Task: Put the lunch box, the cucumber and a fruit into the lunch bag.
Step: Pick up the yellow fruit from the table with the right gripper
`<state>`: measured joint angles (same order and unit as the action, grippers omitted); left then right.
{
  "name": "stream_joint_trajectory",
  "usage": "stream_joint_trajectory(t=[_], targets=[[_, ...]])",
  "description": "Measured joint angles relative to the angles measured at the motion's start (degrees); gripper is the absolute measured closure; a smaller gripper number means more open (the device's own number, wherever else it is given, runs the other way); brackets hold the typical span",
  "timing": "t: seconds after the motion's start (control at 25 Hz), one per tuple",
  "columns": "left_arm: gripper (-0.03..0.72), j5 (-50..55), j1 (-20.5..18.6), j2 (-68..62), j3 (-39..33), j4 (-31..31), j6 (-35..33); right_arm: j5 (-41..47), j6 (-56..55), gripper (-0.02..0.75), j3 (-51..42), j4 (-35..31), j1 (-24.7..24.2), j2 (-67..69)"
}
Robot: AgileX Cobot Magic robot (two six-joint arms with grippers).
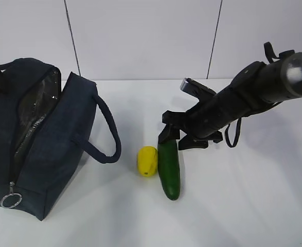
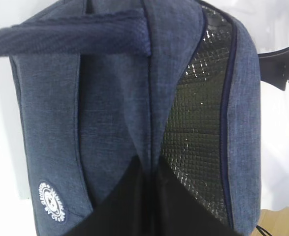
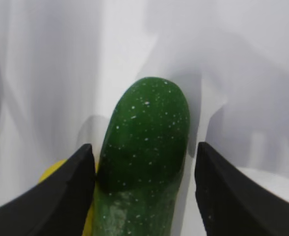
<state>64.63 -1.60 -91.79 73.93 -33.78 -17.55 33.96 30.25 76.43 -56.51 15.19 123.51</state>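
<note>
Right gripper (image 3: 143, 196): jaws spread wide, straddling the cucumber (image 1: 169, 170) without a grip. Cucumber: dark green, pale-speckled, lying on the white table (image 1: 243, 206). Fruit (image 1: 147, 160): yellow, oval, just left of cucumber. Lunch bag (image 1: 42, 154): navy, unzipped, well left. Left gripper: shut.

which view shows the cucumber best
The exterior view: the whole cucumber lies on the table beside the yellow fruit, its far end at the right gripper. The right wrist view gives only a close look at one end between the open fingers. The left wrist view shows none of it, just the lunch bag.
</note>
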Motion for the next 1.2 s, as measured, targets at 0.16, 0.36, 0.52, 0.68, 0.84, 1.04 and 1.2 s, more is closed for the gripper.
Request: stream_joint_trajectory(t=[0.16,0.36,0.52,0.68,0.84,1.04,1.2], targets=[[0.688,0.0,0.0,0.0,0.0,0.0,0.0,0.0,0.0,0.305,0.0,0.0,0.0,0.1],[0.688,0.0,0.0,0.0,0.0,0.0,0.0,0.7,0.0,0.367,0.0,-0.7,0.0,0.7],[0.688,0.0,0.0,0.0,0.0,0.0,0.0,0.9,0.0,0.387,0.0,-0.9,0.0,0.7],[0.688,0.0,0.0,0.0,0.0,0.0,0.0,1.8,0.0,0.412,0.0,-1.0,0.0,0.7],[0.688,0.0,0.0,0.0,0.0,0.0,0.0,4.8,1.0,0.413,0.0,-1.4,0.0,0.6],[0.688,0.0,0.0,0.0,0.0,0.0,0.0,6.0,4.6,0.413,0.0,-2.6,0.0,-3.9],[0.688,0.0,0.0,0.0,0.0,0.0,0.0,6.3,5.4,0.413,0.0,-3.4,0.0,-8.6]])
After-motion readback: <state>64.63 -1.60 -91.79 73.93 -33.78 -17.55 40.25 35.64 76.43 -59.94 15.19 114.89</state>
